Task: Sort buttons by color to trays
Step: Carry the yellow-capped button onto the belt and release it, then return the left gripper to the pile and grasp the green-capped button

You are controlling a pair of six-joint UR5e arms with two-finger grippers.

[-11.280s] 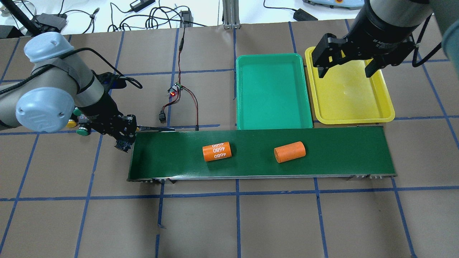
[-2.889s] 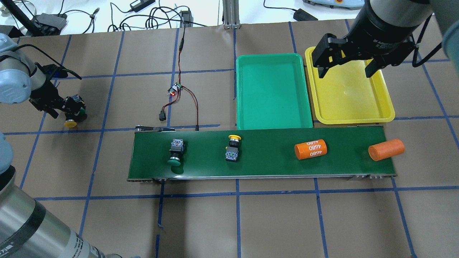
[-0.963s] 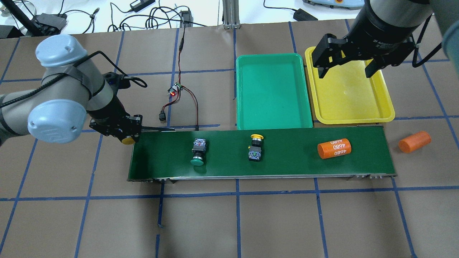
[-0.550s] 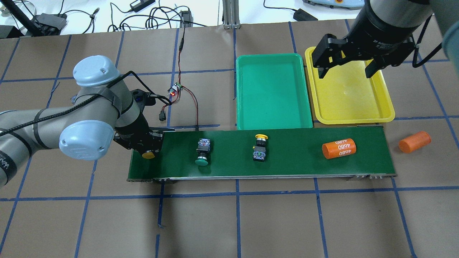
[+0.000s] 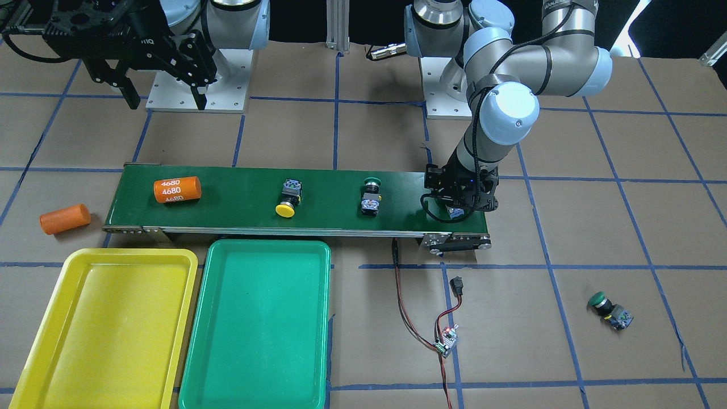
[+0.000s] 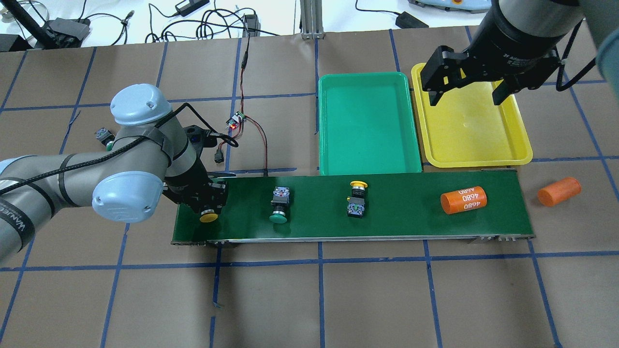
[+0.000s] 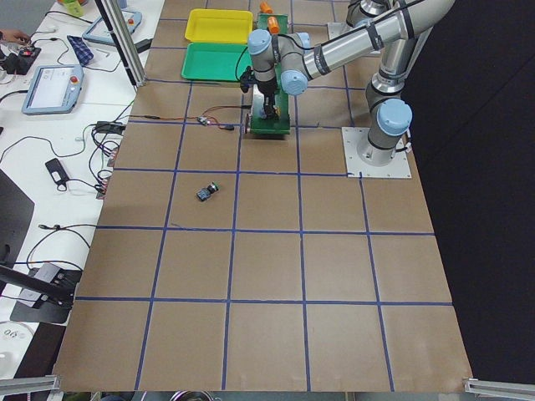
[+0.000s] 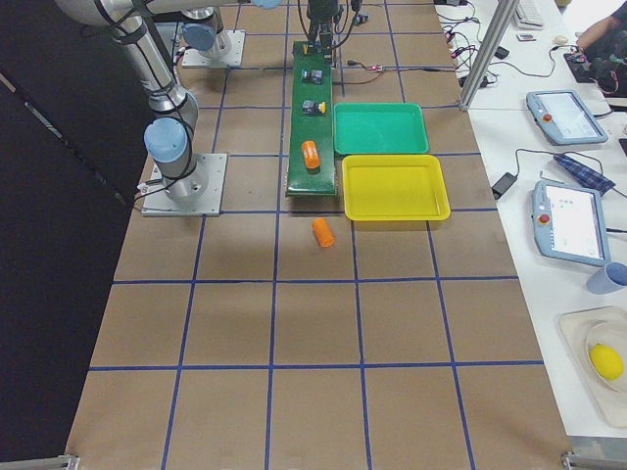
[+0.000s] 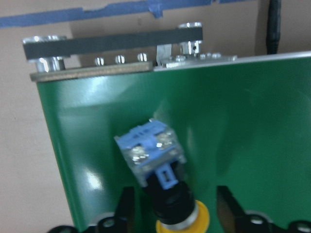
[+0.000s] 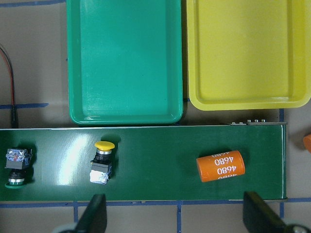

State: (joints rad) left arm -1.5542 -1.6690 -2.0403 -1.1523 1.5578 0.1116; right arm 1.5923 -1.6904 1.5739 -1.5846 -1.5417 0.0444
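My left gripper [image 6: 209, 209] is low over the left end of the belt. In the left wrist view its fingers [image 9: 127, 208] stand apart on either side of a yellow-capped button [image 9: 150, 153] that lies on the belt, with a gap on each side. A green button [image 6: 279, 205] and another yellow button [image 6: 357, 197] lie further along the belt. A second green button [image 5: 609, 309] lies on the table, off the belt. The green tray [image 6: 367, 125] and the yellow tray [image 6: 469, 135] hold nothing. My right gripper [image 6: 469, 84] is open and empty above the yellow tray.
The dark-green conveyor belt [image 6: 411, 222] runs across the middle. An orange cylinder marked 4680 [image 6: 463, 200] lies on its right part. A plain orange cylinder [image 6: 559, 191] lies on the table past the right end. Wires and a small circuit board [image 6: 236, 121] lie behind the belt.
My left arm has moved right with the yellow button and brought it down onto the belt's left end. The things on the belt have drifted right. The right arm has not moved.
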